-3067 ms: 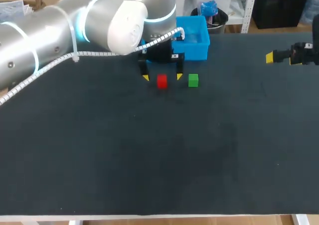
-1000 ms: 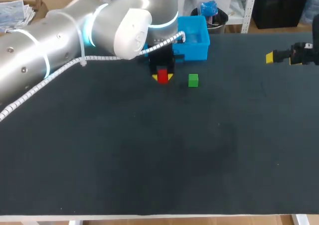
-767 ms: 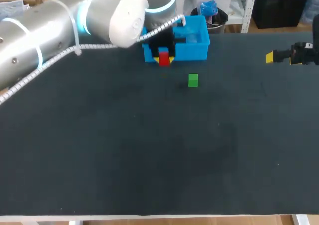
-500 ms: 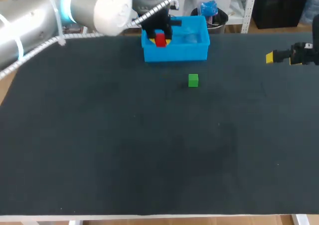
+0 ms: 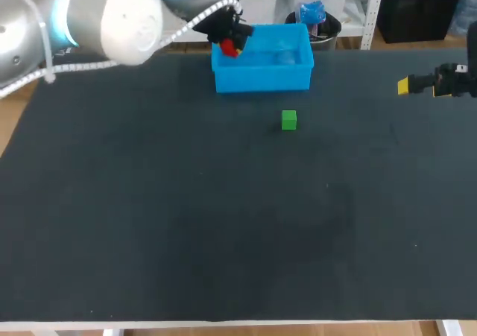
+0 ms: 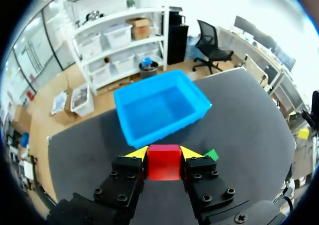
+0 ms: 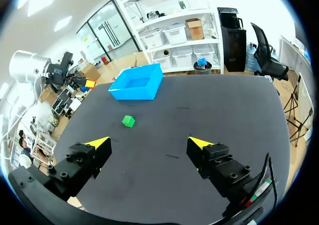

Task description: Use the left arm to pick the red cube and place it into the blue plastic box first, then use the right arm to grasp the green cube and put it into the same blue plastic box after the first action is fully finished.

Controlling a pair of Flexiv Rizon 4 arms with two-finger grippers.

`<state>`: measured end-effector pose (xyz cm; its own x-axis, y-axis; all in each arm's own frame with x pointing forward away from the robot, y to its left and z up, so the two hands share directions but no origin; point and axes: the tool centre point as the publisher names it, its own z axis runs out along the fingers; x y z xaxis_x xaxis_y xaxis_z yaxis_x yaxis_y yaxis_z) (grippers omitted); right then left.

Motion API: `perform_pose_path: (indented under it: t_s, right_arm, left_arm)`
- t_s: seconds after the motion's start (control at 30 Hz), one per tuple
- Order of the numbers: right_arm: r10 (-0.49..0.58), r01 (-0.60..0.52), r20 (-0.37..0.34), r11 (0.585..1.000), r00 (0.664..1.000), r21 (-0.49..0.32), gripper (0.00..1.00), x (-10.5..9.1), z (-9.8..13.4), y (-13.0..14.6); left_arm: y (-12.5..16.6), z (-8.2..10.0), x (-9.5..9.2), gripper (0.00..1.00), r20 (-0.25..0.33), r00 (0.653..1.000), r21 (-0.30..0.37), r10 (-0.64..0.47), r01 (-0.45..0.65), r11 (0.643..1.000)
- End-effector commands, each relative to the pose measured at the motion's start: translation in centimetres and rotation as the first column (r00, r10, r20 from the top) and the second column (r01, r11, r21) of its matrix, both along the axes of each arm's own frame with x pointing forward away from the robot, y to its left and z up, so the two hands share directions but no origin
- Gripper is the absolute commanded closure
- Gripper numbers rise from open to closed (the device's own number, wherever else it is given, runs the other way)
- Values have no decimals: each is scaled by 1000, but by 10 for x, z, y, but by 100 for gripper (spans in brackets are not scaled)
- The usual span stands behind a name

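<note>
Fingers of left gripper (image 6: 163,154) clamped on red cube (image 6: 163,165) | blue plastic box (image 6: 168,128) just ahead | right gripper (image 7: 149,143) fingers spread wide | green cube (image 7: 128,120) well ahead of them

Red cube (image 5: 228,48): lifted off the desk (image 5: 223,224) from its spot left of the green cube (image 5: 289,120); now in the air at the left end of the blue plastic box (image 5: 262,77).
Left claw (image 6: 163,153): first open on either side of the cube, now closed on it.
Left arm (image 5: 112,16): swung up and back toward the far left, carrying the cube.
</note>
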<state>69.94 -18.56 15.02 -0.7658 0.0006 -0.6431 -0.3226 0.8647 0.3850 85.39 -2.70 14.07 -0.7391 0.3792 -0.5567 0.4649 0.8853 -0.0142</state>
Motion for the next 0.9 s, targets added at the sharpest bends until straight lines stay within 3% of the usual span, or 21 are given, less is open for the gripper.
perform_pose_path:
  t_s: [0.03,0.7,0.9]
  right_arm:
    - [-1,1,0,1000,1000,-2,0,0,0,0]
    - [-1,1,0,1000,1000,-2,0,0,0,0]
    - [-1,1,0,1000,1000,-2,0,0,0,0]
  left_arm:
    - [5,-1,-5,100,27,1000,-31,-11,11,999]
    - [5,-1,-5,100,27,1000,-31,-11,11,999]
    - [-13,-7,34,100,35,999,-35,-24,25,999]
